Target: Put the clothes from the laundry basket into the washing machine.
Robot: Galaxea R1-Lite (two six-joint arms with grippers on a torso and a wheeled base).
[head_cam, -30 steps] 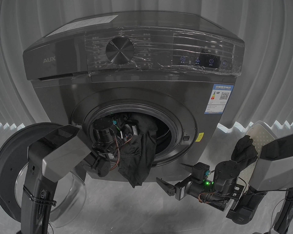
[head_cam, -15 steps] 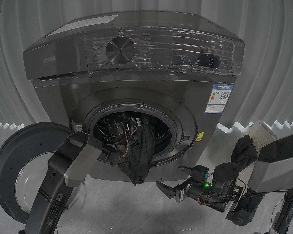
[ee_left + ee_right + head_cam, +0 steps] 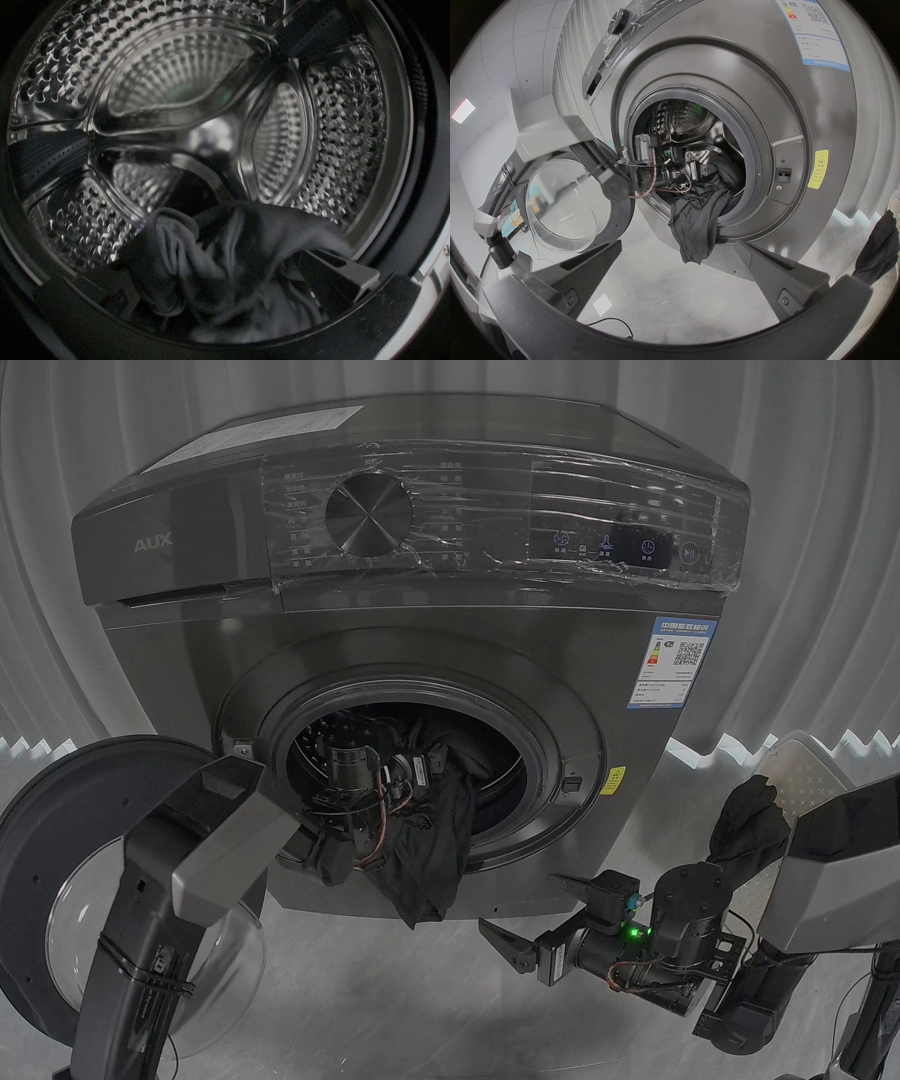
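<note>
The grey washing machine (image 3: 412,641) stands with its round door (image 3: 84,885) swung open on the left. My left gripper (image 3: 427,765) is inside the drum opening, open, one finger (image 3: 344,276) showing beside a dark garment (image 3: 225,262). That garment lies slumped on the drum floor and spills over the rim, hanging down the machine front (image 3: 422,866) (image 3: 696,220). My right gripper (image 3: 520,906) hovers open and empty, low in front of the machine. A second dark garment (image 3: 750,819) hangs on the white laundry basket (image 3: 806,782) at the right.
The perforated steel drum (image 3: 197,93) is deep and holds nothing else behind the garment. The open door with its glass bowl (image 3: 567,201) sticks out on the left. Bare grey floor (image 3: 375,997) lies before the machine; white curtains hang behind.
The left arm pushed deeper into the drum, then drew back a little. The garment, held taut half a second ago, now lies slumped over the rim. The right gripper barely shifted.
</note>
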